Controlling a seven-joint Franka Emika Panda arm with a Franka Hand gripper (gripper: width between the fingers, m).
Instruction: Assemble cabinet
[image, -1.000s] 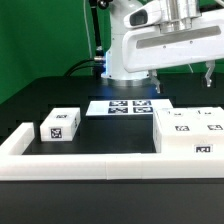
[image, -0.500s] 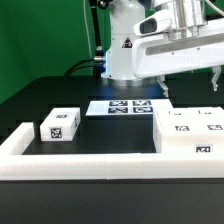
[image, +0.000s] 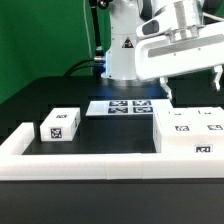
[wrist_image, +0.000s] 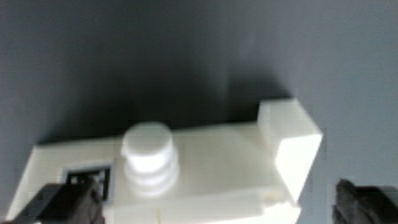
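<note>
The gripper (image: 192, 88) hangs with its jaws spread wide and nothing between them. Its two dark fingers (image: 166, 92) point down, clear of the cabinet (image: 190, 138) below. In the wrist view the fingers (wrist_image: 68, 200) stand at either side of the frame. White plastic of the cabinet (wrist_image: 249, 150) fills the space under them, and a short round peg (wrist_image: 148, 155) stands upright on it. A raised block (wrist_image: 290, 120) sits at one corner of that surface. That picture is too blurred to show finer detail.

The cabinet lies low and flat at the near edge of the worktop (image: 55, 92), toward the exterior view's right. Its front touches the rail (image: 80, 168) or lies just beside it, and black-and-white tags show on its top and front.

The rail is long, low and white. It runs along the near edge and turns back at the near corner on the exterior view's left.

A small box (image: 60, 124) with a tag on its front stands inside that corner, well apart from the cabinet.

The marker board (image: 128, 105) lies flat mid-worktop toward the far edge, just in front of the arm (image: 125, 45) base.
</note>
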